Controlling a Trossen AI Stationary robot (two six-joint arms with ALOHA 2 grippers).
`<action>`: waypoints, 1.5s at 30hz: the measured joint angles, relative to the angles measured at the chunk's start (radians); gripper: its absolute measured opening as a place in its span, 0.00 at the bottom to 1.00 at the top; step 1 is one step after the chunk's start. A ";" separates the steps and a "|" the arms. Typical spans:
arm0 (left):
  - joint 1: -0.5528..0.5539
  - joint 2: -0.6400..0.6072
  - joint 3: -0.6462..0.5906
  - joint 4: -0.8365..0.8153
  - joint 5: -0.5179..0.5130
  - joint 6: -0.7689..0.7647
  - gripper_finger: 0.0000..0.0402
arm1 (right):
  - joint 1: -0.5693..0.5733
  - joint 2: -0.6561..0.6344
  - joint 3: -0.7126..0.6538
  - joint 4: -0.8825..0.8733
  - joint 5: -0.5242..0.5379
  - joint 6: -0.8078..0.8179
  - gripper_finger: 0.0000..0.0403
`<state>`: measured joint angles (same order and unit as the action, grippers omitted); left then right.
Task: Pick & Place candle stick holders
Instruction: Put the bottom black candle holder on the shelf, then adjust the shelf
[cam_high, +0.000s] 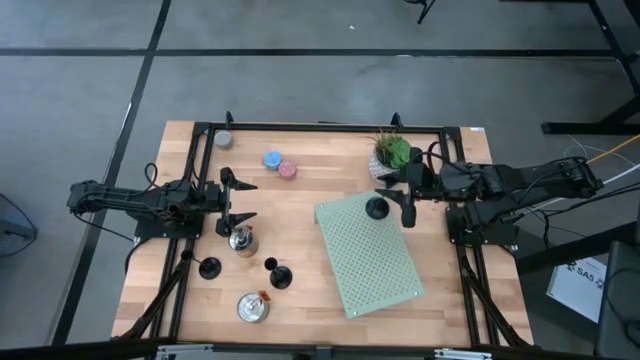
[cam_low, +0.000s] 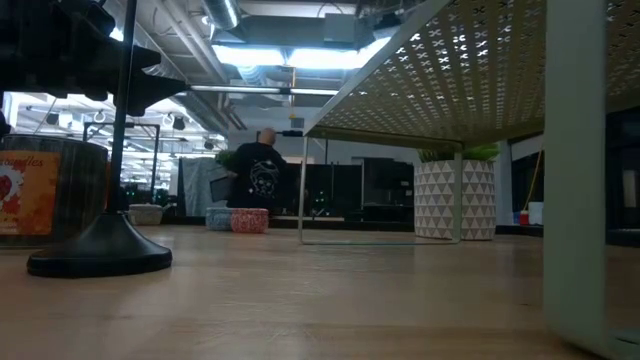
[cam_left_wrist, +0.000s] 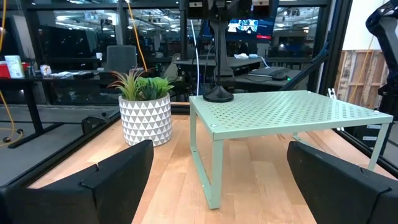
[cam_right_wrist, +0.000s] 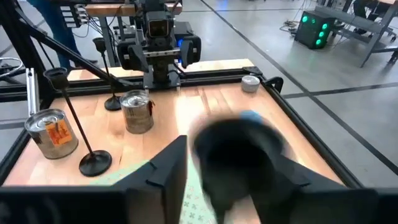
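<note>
Blurred and dark between the right gripper's (cam_right_wrist: 227, 171) own fingers, one candle stick holder (cam_high: 376, 208) is sitting with its round base on the pale green perforated shelf (cam_high: 385, 270), near the shelf corner closest to the potted plant (cam_high: 391, 152). Those fingers are standing on either side of the holder, and whether they are pinching it or already letting go I cannot tell. My reading is that the placing step for this holder is just finishing: it appears to be resting upright on the shelf top, as the left wrist view also suggests. Two more holders are waiting on the bare wood, one (cam_high: 209, 267) near the table's left edge and another (cam_high: 279, 274) just beside it toward the shelf, with two shiny tins (cam_high: 242, 240) close by. Over there the left gripper (cam_high: 238, 200) is hovering with its fingers spread wide and nothing between them. Next, the right gripper would need to lift clear without tipping the thin stem, then one arm must reach for a remaining holder.
</note>
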<state>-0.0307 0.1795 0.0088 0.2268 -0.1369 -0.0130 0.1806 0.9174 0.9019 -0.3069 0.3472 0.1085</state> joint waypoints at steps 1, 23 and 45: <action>0.000 0.000 0.000 0.000 0.000 0.000 0.92 | 0.000 -0.002 0.001 0.001 0.000 0.000 0.44; 0.000 0.000 0.000 0.000 0.000 0.000 0.92 | -0.005 -0.059 0.004 0.050 0.027 -0.020 0.58; 0.000 0.000 0.000 0.000 0.000 0.000 0.92 | 0.050 -0.074 0.005 0.245 -0.045 -0.281 0.58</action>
<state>-0.0303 0.1795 0.0086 0.2268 -0.1371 -0.0130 0.2310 0.8429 0.9073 -0.0616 0.3027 -0.1723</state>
